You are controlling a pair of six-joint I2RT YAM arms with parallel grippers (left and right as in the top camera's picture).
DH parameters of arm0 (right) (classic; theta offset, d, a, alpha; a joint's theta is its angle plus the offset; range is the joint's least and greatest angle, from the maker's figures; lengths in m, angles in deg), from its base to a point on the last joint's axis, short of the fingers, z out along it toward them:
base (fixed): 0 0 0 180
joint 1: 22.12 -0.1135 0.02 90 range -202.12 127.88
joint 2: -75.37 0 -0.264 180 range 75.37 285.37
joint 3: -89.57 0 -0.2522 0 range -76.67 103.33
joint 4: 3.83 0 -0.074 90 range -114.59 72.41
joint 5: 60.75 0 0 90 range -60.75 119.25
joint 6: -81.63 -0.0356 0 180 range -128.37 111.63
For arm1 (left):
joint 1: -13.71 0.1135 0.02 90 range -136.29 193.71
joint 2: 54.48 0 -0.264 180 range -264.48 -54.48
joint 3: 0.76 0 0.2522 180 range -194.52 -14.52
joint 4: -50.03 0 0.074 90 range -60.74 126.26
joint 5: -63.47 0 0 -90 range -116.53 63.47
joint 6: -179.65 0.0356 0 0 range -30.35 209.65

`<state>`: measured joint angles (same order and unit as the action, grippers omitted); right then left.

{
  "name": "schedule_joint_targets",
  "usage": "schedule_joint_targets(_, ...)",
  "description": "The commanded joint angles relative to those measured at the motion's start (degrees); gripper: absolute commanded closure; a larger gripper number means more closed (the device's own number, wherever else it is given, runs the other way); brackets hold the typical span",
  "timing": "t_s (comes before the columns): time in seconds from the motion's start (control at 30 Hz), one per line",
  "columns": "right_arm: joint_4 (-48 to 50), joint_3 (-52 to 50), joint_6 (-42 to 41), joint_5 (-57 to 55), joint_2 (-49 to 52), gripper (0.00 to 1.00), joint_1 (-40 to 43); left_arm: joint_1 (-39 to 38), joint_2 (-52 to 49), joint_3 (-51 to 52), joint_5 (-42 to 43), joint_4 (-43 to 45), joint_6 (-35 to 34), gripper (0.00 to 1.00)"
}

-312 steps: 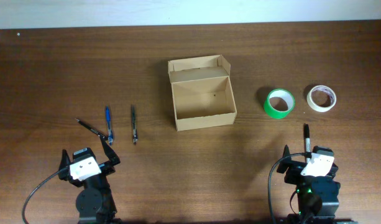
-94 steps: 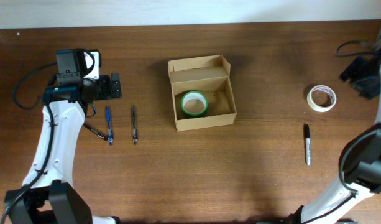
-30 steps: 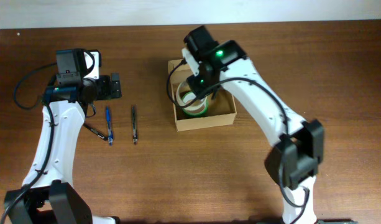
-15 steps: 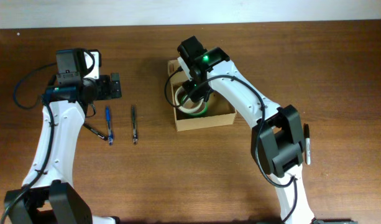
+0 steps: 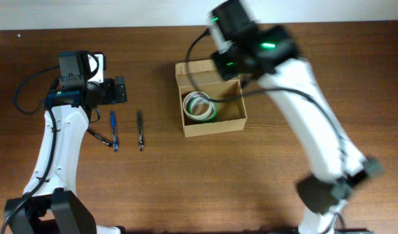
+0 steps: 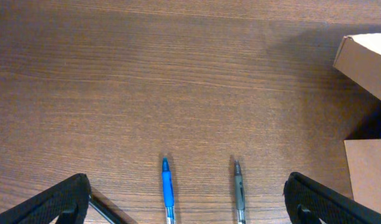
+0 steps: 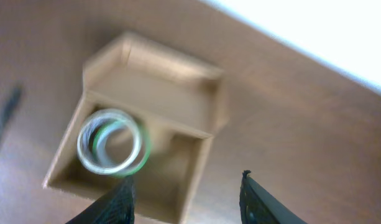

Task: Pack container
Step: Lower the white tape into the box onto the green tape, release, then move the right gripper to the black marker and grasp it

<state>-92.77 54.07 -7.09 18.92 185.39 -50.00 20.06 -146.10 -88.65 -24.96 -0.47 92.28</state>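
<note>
The container [image 5: 215, 123] is a tan cardboard box with its flap lid open at the back. A white tape roll [image 5: 196, 99] lies inside it on top of a green tape roll [image 5: 213, 115]. My right gripper [image 5: 230, 64] is open and empty, above the box's back right edge. In the right wrist view, which is blurred, the container [image 7: 153, 81] and the stacked rolls [image 7: 110, 142] lie below the open right gripper [image 7: 187, 199]. My left gripper [image 5: 119, 91] is open and empty, left of the box and above the pens.
A blue pen [image 5: 112, 129], a grey pen [image 5: 139, 130] and a black pen [image 5: 97, 136] lie left of the box. The left wrist view shows the blue pen [image 6: 168, 194] and grey pen [image 6: 239, 191] between the open fingers [image 6: 190, 196], and a box corner [image 6: 364, 56].
My right gripper has pulled up and back out of the box, leaving the white tape roll on the green one. The left arm has moved from the front edge to above the pens.
</note>
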Motion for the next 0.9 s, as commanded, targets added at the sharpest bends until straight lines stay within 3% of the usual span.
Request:
schedule_joint_targets(0.0,1.9,-9.9,-3.5,-3.7,-13.2,0.48,10.7,0.2,-0.3,-1.0,0.6,0.0,0.9,0.01)
schedule_joint_targets(0.1,3.7,-21.6,-8.8,-2.8,-20.2,0.48,20.2,0.2,-0.3,-1.0,0.6,0.0,0.9,0.01)
schedule_joint_targets(0.27,4.9,-45.1,-12.2,8.0,-25.2,0.47,35.9,0.2,-0.3,-1.0,0.6,0.0,0.9,0.01)
schedule_joint_targets(0.53,18.1,-69.4,-11.7,8.6,-25.2,0.39,37.4,0.2,-0.3,-1.0,0.6,0.0,0.9,0.01)
schedule_joint_targets(0.87,28.7,-77.2,-9.0,2.8,-24.9,0.39,38.0,0.2,-0.3,-1.0,0.6,0.0,0.9,0.01)
